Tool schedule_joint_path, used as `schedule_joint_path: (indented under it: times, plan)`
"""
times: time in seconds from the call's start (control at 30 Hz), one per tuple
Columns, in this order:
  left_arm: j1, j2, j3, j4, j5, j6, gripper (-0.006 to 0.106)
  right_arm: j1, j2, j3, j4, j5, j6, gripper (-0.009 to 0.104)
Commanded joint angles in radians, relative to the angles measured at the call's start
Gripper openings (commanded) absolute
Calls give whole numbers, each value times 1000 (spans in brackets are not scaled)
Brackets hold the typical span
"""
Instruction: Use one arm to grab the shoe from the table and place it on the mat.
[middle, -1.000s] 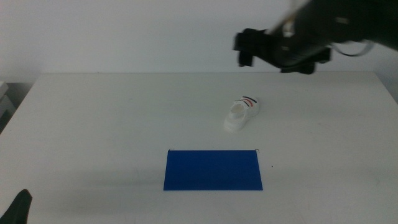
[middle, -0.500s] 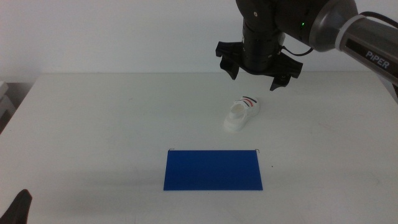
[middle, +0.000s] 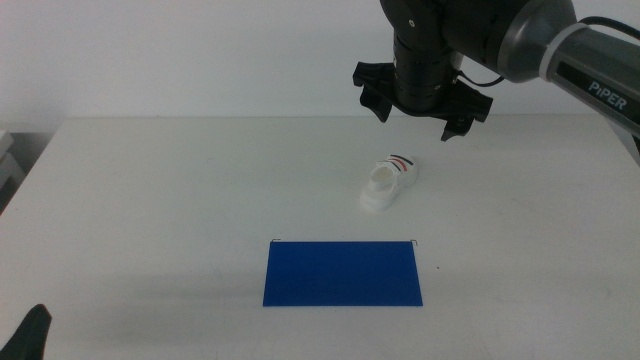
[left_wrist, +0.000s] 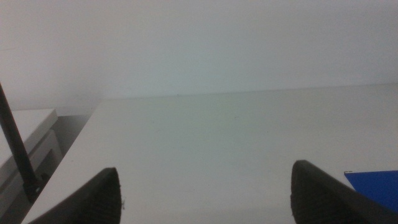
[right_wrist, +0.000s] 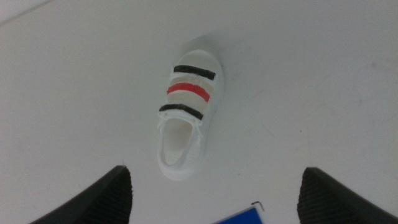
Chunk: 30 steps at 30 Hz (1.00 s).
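**Approach step, shoe not grasped**

Right gripper (middle: 422, 113) hovers above the shoe (middle: 389, 184), jaws spread wide, empty. Shoe lies on the table (middle: 180, 200), beyond the mat (middle: 342, 272). Next: descend, straddle shoe, close. Left gripper (left_wrist: 205, 199) waits, jaws apart.

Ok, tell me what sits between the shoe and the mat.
Nothing: only bare white table separates the shoe from the mat in the middle view. The right gripper hangs open above the shoe; the left gripper waits at the bottom edge.
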Motion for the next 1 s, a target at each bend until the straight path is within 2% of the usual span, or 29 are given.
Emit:
schedule_joint_path:
  times: [0.0,0.1,0.47,0.97]
  plan:
    - [-4,-14,7,-10,-82,-5,94,-4,-59,-34,-61,22,61,92]
    - [-4,-14,7,-10,-82,-5,94,0,-39,-50,-80,15,68,92]
    - [-4,-14,7,-10,-82,-5,94,-1,133,-266,-15,54,149,92]
    - [-4,-14,7,-10,-82,-5,94,-49,285,-283,-9,47,220,92]
